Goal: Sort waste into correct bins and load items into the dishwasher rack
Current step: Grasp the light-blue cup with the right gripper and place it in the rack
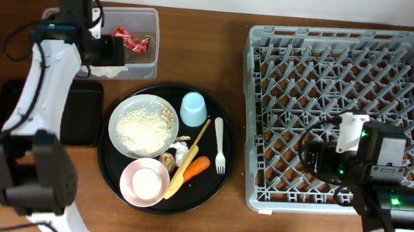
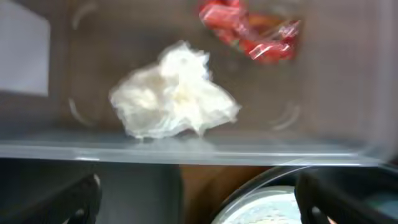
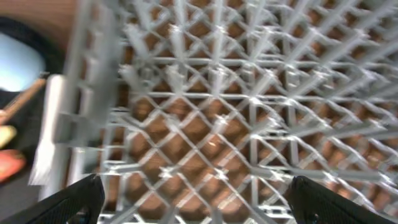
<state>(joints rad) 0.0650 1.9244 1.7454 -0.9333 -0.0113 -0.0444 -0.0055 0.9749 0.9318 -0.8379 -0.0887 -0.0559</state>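
Observation:
The clear tub [image 1: 146,23] at the back left holds the crumpled red wrapper [image 1: 132,39] and, in the left wrist view, the white tissue [image 2: 174,93] beside the wrapper [image 2: 249,28]. My left gripper [image 1: 112,52] hangs open and empty over the tub's near wall [image 2: 199,205]. My right gripper [image 1: 319,160] is open and empty above the grey dishwasher rack [image 1: 278,38], whose grid floor fills the right wrist view [image 3: 202,205]. The round black tray [image 1: 218,188] carries the white plate [image 1: 123,114] with pale grains [image 1: 143,130], light-blue cup [image 1: 194,108], white fork [image 1: 219,145], chopsticks [image 1: 198,138], carrot [image 1: 195,168], yellow utensil [image 1: 177,183] and pink bowl [image 1: 144,183].
The shallow black rectangular tray [image 1: 78,113] lies left of the round tray, partly under my left arm. A small brown lump [image 1: 167,112] sits on the round tray beside the plate. Brown tabletop shows between the round tray and the rack.

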